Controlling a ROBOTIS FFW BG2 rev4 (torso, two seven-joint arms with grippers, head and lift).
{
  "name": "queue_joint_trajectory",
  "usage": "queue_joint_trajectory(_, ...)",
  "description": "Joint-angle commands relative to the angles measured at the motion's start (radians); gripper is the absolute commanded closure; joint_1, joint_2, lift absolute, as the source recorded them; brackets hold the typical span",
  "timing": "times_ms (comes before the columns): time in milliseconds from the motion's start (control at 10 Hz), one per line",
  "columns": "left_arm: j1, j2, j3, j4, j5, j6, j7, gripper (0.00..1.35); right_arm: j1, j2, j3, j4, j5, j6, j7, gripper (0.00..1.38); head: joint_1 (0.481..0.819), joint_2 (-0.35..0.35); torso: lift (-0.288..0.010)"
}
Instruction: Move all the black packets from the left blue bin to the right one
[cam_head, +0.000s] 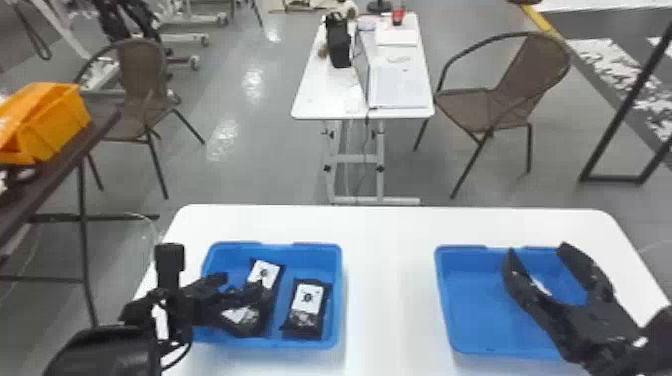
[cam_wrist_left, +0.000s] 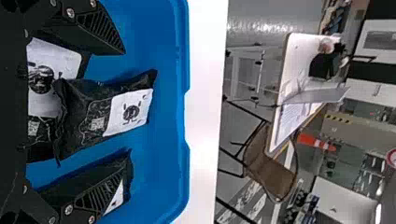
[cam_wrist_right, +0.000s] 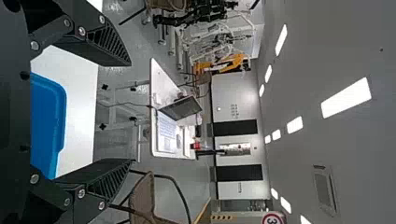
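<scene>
In the head view, my left gripper (cam_head: 243, 286) stands open over the left blue bin (cam_head: 336, 272). One black packet (cam_head: 265, 271) lies near its fingertips, another (cam_head: 306, 306) is by the bin's right side, and a third (cam_head: 239, 315) is partly covered by the gripper. The left wrist view has a packet (cam_wrist_left: 130, 113) between the spread fingers of the left gripper (cam_wrist_left: 125, 105), beside a white-labelled packet (cam_wrist_left: 53, 70). My right gripper (cam_head: 537, 250) is above the right blue bin (cam_head: 462, 300); in the right wrist view, the right gripper (cam_wrist_right: 131, 112) is open, holding nothing.
Both bins stand on a white table (cam_head: 392, 280), with a bare strip between them. Beyond it are a smaller table (cam_head: 320, 95) with a laptop and two brown chairs. At the far left, an orange bin (cam_head: 55, 125) sits on a dark table.
</scene>
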Motion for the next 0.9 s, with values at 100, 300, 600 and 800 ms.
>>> queue_joint_trajectory(100, -0.065, 0.008, -0.037, 0.094, -0.074, 0.069, -0.018, 0.17, -0.016, 0.001, 0.0, 0.004, -0.015, 0.0, 0.003, 0.32, 0.695, 0.07, 0.0)
queue_joint_trajectory(300, -0.087, -0.018, 0.003, 0.111, -0.176, 0.085, -0.041, 0.78, -0.018, 0.001, 0.003, 0.014, -0.029, 0.002, 0.003, 0.32, 0.695, 0.062, 0.0)
queue_joint_trajectory(600, -0.099, -0.023, 0.057, 0.114, -0.252, -0.01, -0.033, 1.08, -0.018, 0.001, 0.003, 0.025, -0.049, 0.008, 0.005, 0.32, 0.695, 0.076, 0.0)
queue_joint_trajectory(800, -0.081, -0.031, 0.079, 0.114, -0.217, -0.097, -0.032, 1.17, -0.021, 0.001, 0.003, 0.036, -0.061, 0.009, 0.006, 0.32, 0.695, 0.091, 0.0)
